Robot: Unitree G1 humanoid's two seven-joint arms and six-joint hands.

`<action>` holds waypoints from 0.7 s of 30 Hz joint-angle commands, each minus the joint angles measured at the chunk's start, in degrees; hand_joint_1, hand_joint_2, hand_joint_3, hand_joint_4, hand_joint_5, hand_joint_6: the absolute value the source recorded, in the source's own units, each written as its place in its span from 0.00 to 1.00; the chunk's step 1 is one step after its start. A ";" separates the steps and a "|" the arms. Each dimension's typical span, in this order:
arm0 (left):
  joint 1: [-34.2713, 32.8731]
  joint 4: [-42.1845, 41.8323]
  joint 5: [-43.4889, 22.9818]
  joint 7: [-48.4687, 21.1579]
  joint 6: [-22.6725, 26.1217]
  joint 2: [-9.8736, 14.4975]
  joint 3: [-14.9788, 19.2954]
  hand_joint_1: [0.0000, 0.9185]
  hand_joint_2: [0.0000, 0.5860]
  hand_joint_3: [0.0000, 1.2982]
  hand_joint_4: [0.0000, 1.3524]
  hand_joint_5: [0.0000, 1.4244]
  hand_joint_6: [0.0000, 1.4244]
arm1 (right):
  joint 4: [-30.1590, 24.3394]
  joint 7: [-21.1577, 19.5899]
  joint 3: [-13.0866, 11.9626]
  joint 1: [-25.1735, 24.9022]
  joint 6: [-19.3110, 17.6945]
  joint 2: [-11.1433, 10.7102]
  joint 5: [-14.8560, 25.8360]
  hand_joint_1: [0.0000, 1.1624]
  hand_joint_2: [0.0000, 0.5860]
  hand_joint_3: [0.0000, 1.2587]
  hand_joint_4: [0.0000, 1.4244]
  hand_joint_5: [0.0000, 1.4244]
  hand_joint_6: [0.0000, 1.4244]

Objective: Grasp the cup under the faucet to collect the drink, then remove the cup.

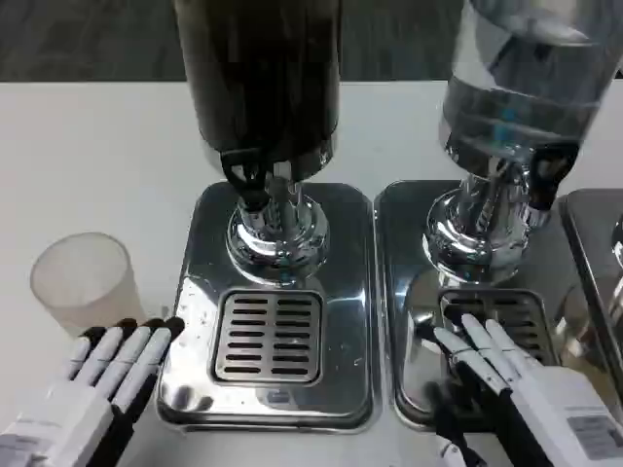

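Note:
A translucent plastic cup (pixel 81 281) stands upright on the white table at the left, beside the left dispenser's steel base. My left hand (pixel 97 389) lies just in front of it, fingers stretched out together toward the cup, holding nothing and a little short of it. The dark-drink dispenser (pixel 261 78) has a black faucet (pixel 246 178) above its drip grille (pixel 268 336). My right hand (pixel 521 384) rests with straight fingers over the drip grille of the clear-liquid dispenser (pixel 521 88), empty.
Two chrome drip-tray bases (pixel 200 389) sit side by side, and a third tray's edge (pixel 594 253) shows at the far right. The clear dispenser's black faucet (pixel 548 175) hangs above my right hand. Bare white table lies left of the cup.

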 commanded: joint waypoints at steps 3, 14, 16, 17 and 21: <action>-0.24 -0.13 -0.28 0.18 -0.39 0.10 -0.03 0.00 0.10 0.00 0.00 0.00 0.00 | -0.19 0.41 -0.63 0.11 -0.30 -0.34 0.71 0.54 0.98 0.10 0.00 0.00 0.09; 0.33 -0.77 -0.44 1.24 -0.65 -0.40 0.53 0.00 0.10 0.00 0.00 0.00 0.00 | 0.62 0.83 -0.64 -0.79 -0.28 -0.36 1.56 0.54 0.98 0.10 0.00 0.00 0.09; 0.43 -0.91 -0.61 1.62 -0.95 -0.44 0.83 0.00 0.10 0.00 0.00 0.00 0.00 | 0.69 0.85 -0.63 -0.91 -0.34 -0.39 1.58 0.54 0.98 0.10 0.00 0.00 0.09; 0.55 -1.04 -0.76 1.77 -1.14 -0.42 1.04 0.00 0.10 0.00 0.00 0.00 0.00 | 0.74 0.93 -0.59 -0.96 -0.30 -0.36 1.63 0.54 0.98 0.10 0.00 0.00 0.09; 1.17 -1.94 -2.54 2.19 -2.86 -0.16 3.00 0.00 0.10 0.00 0.00 0.00 0.00 | 1.03 0.92 -0.55 -1.13 -0.32 -0.25 1.89 0.54 0.98 0.10 0.00 0.00 0.09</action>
